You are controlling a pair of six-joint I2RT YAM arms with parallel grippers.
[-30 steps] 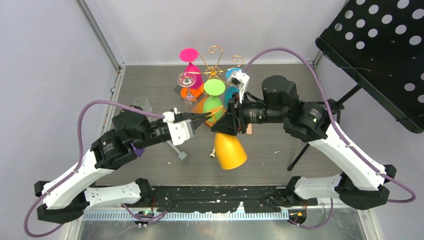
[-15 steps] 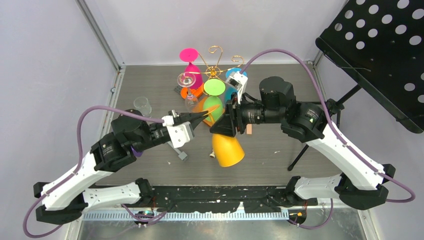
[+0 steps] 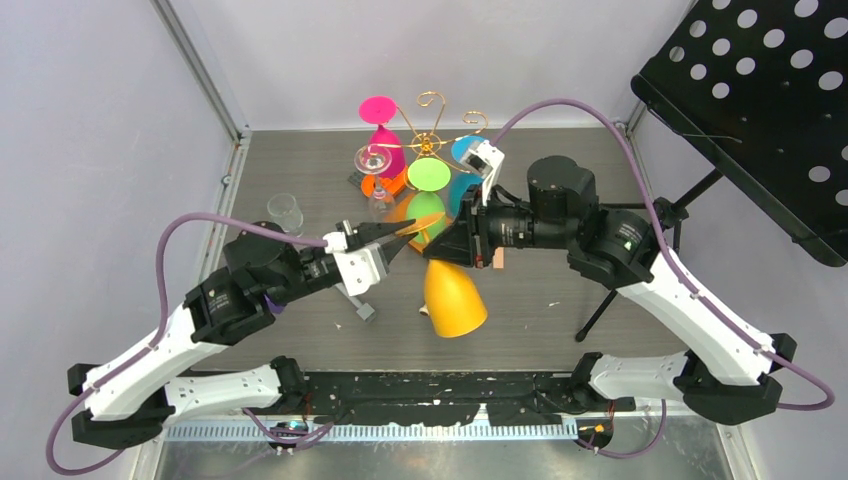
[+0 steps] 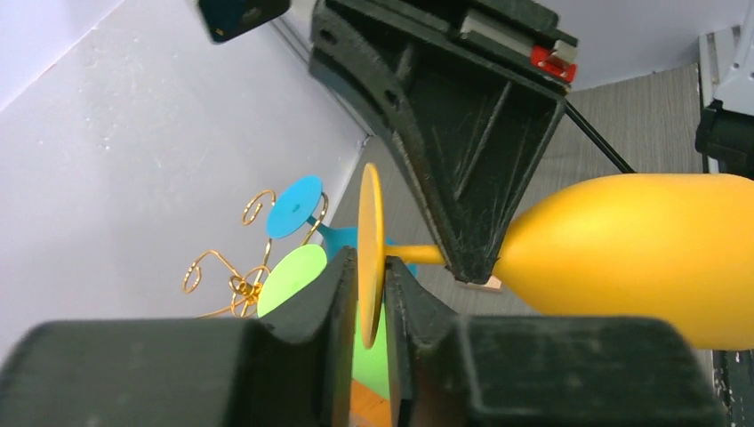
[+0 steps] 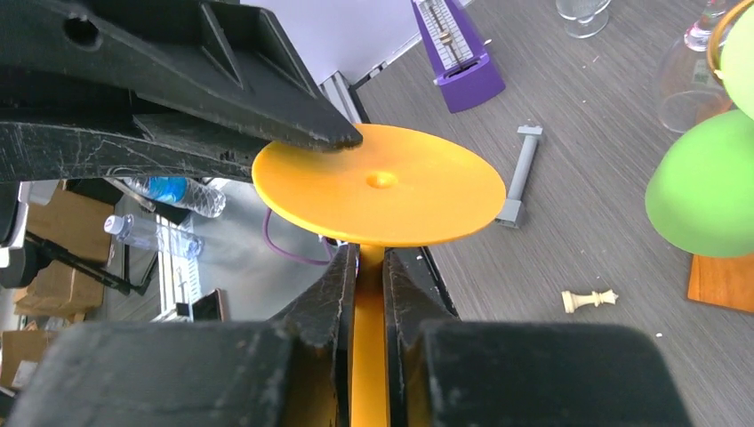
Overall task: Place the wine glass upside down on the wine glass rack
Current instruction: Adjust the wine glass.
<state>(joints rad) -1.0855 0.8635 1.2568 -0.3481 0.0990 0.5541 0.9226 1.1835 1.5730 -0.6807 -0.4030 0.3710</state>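
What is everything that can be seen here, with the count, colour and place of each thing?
orange wine glass: one, orange-yellow, in the air before the rack, held by both pincers.
wine glass rack: one, gold wire, far middle of the table.
pink glass: one, pink, on the rack, left.
green glass: one, green, on the rack, front.
blue glass: one, blue, on the rack, right.
clear stemmed glass: one, clear, at the rack's left side.
tumbler: one, clear, table, left.
metronome: one, purple, table, near left.
chess piece: one, white, lying on table.
music stand: one, black, right of table.
left pincer: one, black, on the glass's foot.
right pincer: one, black, on its stem.
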